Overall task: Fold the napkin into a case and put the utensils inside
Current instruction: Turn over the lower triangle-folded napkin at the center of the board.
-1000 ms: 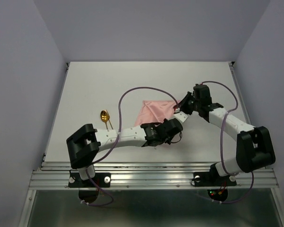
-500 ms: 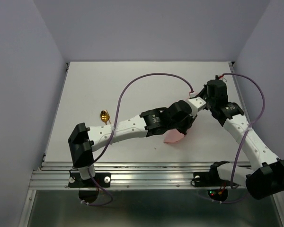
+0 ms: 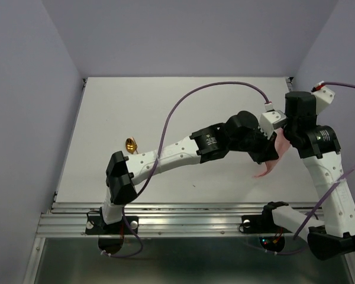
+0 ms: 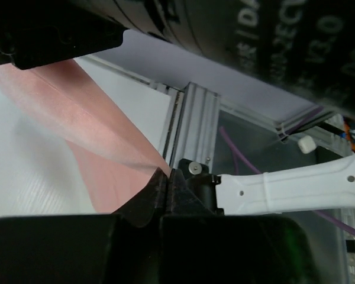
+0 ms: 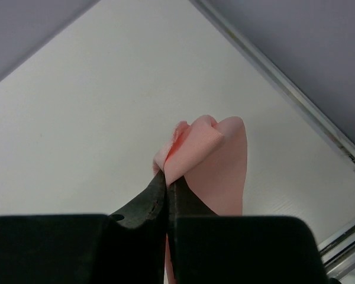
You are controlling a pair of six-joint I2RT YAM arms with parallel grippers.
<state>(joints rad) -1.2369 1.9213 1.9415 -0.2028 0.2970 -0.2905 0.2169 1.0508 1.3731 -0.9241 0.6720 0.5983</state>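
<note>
Slippage is your risk: left gripper [image 4: 167, 177] and right gripper [image 5: 165, 183] clench only edges of the airborne thin salmon-pink cloth napkin [image 3: 267, 170].

Robotics laboratory test cell. A plain white table [image 3: 106, 112] is closed in on the left, right and far sides by bare lavender panels [image 3: 23, 89]. An extruded aluminium rail [image 3: 189, 222] runs along the near edge and carries the bolted bases of two white-and-black arms, left [image 3: 165, 157] and right [image 3: 334, 189], each trailing an exposed purple cable [image 3: 213, 87]. Small indicator lights [image 3: 265, 241] glow below the rail at the near right.
</note>
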